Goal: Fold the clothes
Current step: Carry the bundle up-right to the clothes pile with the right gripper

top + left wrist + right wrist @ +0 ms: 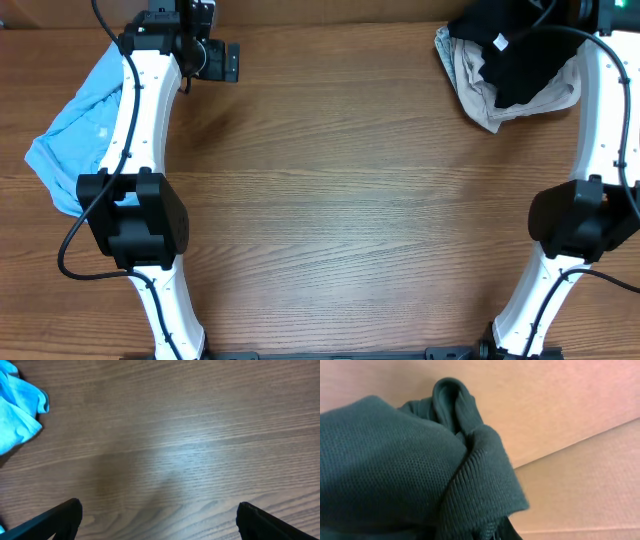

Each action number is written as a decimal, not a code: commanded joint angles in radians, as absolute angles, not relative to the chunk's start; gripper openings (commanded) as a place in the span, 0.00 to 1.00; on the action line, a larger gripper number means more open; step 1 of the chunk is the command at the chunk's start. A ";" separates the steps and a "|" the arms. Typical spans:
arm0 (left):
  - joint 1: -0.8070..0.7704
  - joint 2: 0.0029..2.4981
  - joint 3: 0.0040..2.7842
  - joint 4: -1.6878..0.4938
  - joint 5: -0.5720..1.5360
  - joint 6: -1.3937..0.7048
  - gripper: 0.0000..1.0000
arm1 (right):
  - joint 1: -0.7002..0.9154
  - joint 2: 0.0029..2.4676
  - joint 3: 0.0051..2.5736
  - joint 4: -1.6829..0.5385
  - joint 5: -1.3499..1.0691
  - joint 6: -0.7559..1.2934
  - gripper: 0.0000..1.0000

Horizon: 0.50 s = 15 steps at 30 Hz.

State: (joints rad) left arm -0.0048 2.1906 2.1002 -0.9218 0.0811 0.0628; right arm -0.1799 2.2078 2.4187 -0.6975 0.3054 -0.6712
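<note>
Left tool [230,62] is held apart over the counter [350,200]; the right tool holds the black shirt [515,55]. It should be spread flat first.

On the table [350,200], one crumpled garment [70,140] lies at its left edge; a heap of clothes [510,65] sits at its far right corner.

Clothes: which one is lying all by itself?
The light blue one, on the left side. It touches no other clothing, while the black one lies on top of the beige one at the far right.
</note>
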 commanded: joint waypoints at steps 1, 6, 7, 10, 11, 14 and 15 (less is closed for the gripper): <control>-0.006 2.188 2.096 -0.907 0.075 0.082 1.00 | -0.199 2.170 2.386 -0.610 0.310 -0.715 0.04; -0.006 2.188 2.096 -0.892 0.075 0.082 1.00 | -0.204 2.170 2.334 -0.565 0.247 -0.715 0.04; -0.006 2.188 2.096 -0.891 0.075 0.082 1.00 | -0.203 2.171 2.319 -0.563 0.219 -0.714 0.04; -0.006 2.188 2.096 -0.888 0.074 0.082 1.00 | -0.200 2.178 2.272 -0.554 0.146 -0.702 0.04; -0.006 2.188 2.096 -0.888 0.074 0.082 1.00 | -0.195 2.185 2.255 -0.550 0.133 -0.686 0.04; -0.006 2.190 2.096 -0.888 0.074 0.082 1.00 | -0.174 2.214 2.225 -0.556 0.129 -0.645 0.04; -0.006 2.192 2.096 -0.888 0.074 0.082 1.00 | -0.165 2.233 2.223 -0.567 0.129 -0.623 0.30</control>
State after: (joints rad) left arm -0.0048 2.1906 2.1002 -0.8925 0.0807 0.0628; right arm -0.1928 2.2135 2.2280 -0.5758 0.1722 -0.6746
